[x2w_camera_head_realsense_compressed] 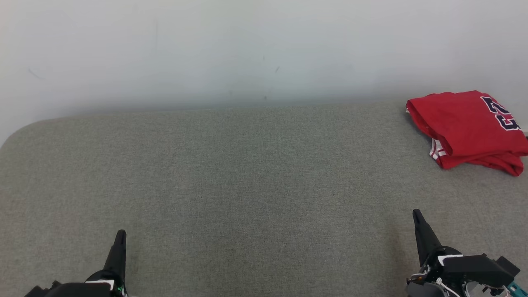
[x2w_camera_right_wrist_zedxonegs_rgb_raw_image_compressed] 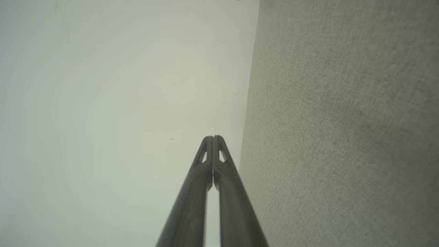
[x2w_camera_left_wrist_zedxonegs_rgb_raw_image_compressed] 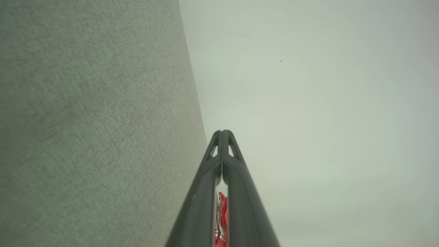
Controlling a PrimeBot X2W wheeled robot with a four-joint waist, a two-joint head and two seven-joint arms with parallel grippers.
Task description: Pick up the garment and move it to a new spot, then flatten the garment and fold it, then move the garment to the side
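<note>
the garment [x2w_camera_head_realsense_compressed: 468, 128] is seen folded at the counter's [x2w_camera_head_realsense_compressed: 247, 185] right edge; the task is judged done. jaws of left gripper [x2w_camera_head_realsense_compressed: 120, 236] and right gripper [x2w_camera_head_realsense_compressed: 417, 215] are closed, empty.

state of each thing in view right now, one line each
red jersey: folded, lying at the far right of the grey fabric surface, not held
left gripper: shut, holding nothing, apart from the jersey
right gripper: shut, holding nothing, apart from the jersey
</note>
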